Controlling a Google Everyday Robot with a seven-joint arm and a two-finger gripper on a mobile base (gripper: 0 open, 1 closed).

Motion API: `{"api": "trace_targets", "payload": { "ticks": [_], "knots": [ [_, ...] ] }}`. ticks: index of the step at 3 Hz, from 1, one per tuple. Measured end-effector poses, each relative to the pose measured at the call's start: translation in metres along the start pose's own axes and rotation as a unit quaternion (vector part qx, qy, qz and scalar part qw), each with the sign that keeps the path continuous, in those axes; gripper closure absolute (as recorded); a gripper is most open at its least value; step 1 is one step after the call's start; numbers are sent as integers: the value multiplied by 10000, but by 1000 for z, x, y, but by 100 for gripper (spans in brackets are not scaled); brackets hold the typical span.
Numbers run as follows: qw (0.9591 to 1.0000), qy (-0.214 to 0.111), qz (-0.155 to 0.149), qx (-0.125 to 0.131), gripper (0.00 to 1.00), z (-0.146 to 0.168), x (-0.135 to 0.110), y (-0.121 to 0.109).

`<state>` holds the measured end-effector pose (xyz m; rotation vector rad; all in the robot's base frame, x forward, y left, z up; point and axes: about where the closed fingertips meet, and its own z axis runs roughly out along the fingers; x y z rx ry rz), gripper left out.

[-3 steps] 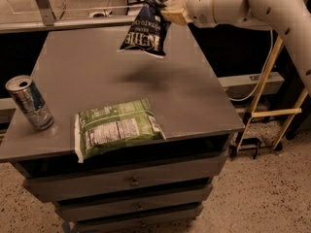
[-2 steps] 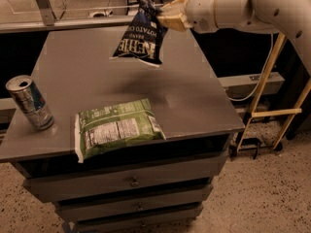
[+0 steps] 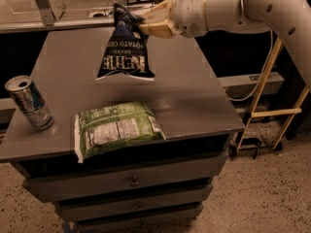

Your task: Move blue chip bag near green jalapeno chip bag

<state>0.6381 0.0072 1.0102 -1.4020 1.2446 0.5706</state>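
Note:
The blue chip bag point(image 3: 124, 47) hangs upside down in the air above the middle of the grey cabinet top point(image 3: 68, 67), white lettering facing me. My gripper point(image 3: 142, 24) is opening at the bag's top corner, coming in from the right on the white arm point(image 3: 228, 8). The green jalapeno chip bag point(image 3: 116, 128) lies flat near the front edge of the cabinet top, label panel up, below and slightly left of the hanging blue bag.
A silver-blue drink can point(image 3: 29, 103) stands at the front left of the cabinet top. Drawers point(image 3: 131, 181) are below. A yellow ladder-like frame point(image 3: 272, 106) stands to the right of the cabinet. Chair legs show at the back.
My gripper has carried the blue chip bag leftward, closer to the green bag. The can and green bag have not moved.

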Motion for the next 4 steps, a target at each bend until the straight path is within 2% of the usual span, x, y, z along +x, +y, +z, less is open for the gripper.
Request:
{"api": "trace_targets", "payload": {
  "ticks": [1, 2, 3, 4],
  "knots": [
    [9983, -117, -223, -534, 28, 6, -12, 18],
    [9943, -79, -369, -997, 4, 2, -19, 34],
    [9931, -69, -376, -1113, 0, 2, -19, 40],
    [9930, -69, -376, -1114, 0, 2, -19, 40]
  ]
}}
